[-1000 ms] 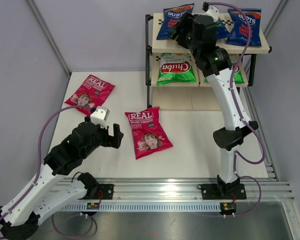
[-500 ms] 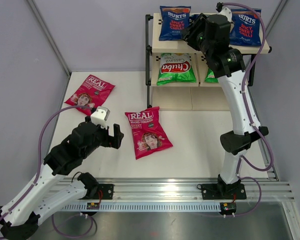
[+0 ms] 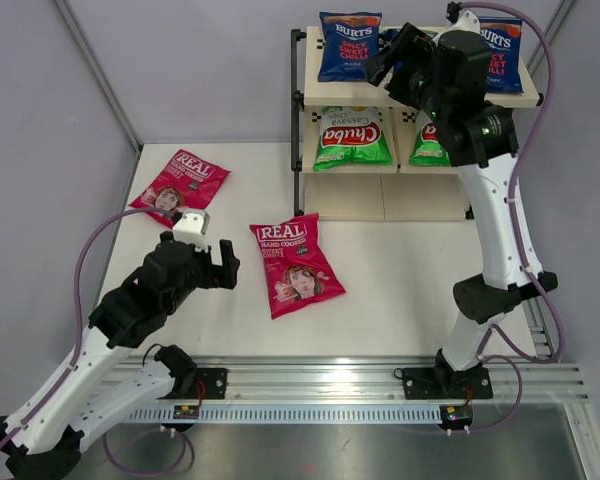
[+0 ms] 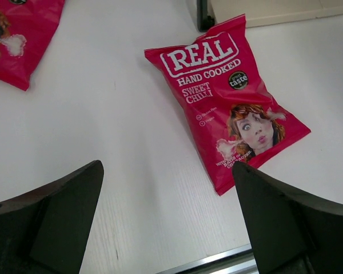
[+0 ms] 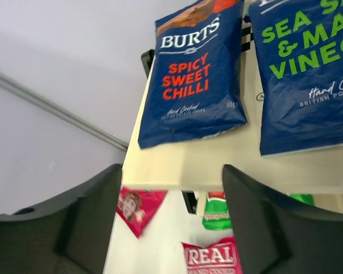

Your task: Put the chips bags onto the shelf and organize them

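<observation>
Rightward off the shelf [image 3: 320, 95] swings our right gripper [image 5: 171, 171], spread and empty, leaving the left BURTS bag [image 3: 348, 47] squared on top. Our left gripper [image 4: 167, 168], spread too, hovers by the nearer REAL bag [image 3: 293, 263] on the table [image 3: 410, 270].

The near pink-red bag [image 4: 228, 103] on the table [image 4: 131, 142] reads "REAL HAND COOKED SWEET CHILLI", with a small round "taste" badge beside the words; the finer print below is too small to read. The far pink-red bag [image 3: 180, 185] shows "REAL". On the top board of the shelf [image 5: 188, 162], the left blue bag [image 5: 194, 74] carries "BURTS", "SPICY SWEET CHILLI" in red, "Hand Cooked" and "40g". The second blue bag [image 5: 308, 74], cut by the picture edge, shows "SEA S", "& MA", "VINEC" in green and "BRITISH POTA". The third blue bag [image 3: 508, 65] shows "BURTS". One board down, the left green bag [image 3: 353, 138] reads "CASSAVA Chips" and "Chuba".
</observation>
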Tool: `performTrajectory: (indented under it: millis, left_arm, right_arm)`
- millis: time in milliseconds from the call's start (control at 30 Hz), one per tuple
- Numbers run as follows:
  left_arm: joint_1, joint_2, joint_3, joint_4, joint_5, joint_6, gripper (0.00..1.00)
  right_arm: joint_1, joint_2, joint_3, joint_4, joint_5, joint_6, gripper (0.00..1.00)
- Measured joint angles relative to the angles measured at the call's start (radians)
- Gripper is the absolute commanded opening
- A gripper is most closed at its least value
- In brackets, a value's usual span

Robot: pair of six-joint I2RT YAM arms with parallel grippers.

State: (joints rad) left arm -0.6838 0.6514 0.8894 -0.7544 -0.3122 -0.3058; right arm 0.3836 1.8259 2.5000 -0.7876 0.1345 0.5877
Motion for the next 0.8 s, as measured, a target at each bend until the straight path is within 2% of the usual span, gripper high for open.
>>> performTrajectory:
  millis: [33, 67, 100, 267, 367, 467, 667, 800]
  left_arm:
    - [0.01, 0.004, 0.0, 0.0, -0.011, -0.008, 0.99]
    - [0.021, 0.007, 0.0, 0.0, -0.019, -0.016, 0.99]
    - [0.032, 0.011, 0.0, 0.0, -0.026, -0.024, 0.99]
    - [0.078, 0.018, 0.002, 0.0, -0.039, -0.07, 0.99]
    - [0.085, 0.017, 0.006, 0.001, -0.047, -0.134, 0.99]
    - [0.086, 0.006, -0.008, 0.026, -0.04, -0.198, 0.99]
    - [0.088, 0.002, -0.151, 0.19, 0.018, -0.295, 0.99]
    - [0.127, 0.093, -0.261, 0.381, 0.146, -0.299, 0.99]
  right_arm:
    - [0.0, -0.024, -0.017, 0.002, -0.021, -0.017, 0.85]
    - [0.0, -0.061, -0.047, 0.004, -0.044, -0.037, 0.96]
    - [0.0, -0.101, -0.088, 0.005, -0.075, -0.053, 0.99]
    - [0.0, -0.368, -0.395, 0.05, -0.172, -0.148, 1.0]
    - [0.0, -0.579, -0.69, 0.125, -0.189, -0.188, 0.99]
    - [0.0, -0.726, -0.909, 0.173, -0.189, -0.193, 0.99]
    - [0.0, -0.92, -1.283, 0.27, -0.262, -0.135, 0.99]
    - [0.0, -1.091, -1.55, 0.377, -0.367, -0.09, 0.99]
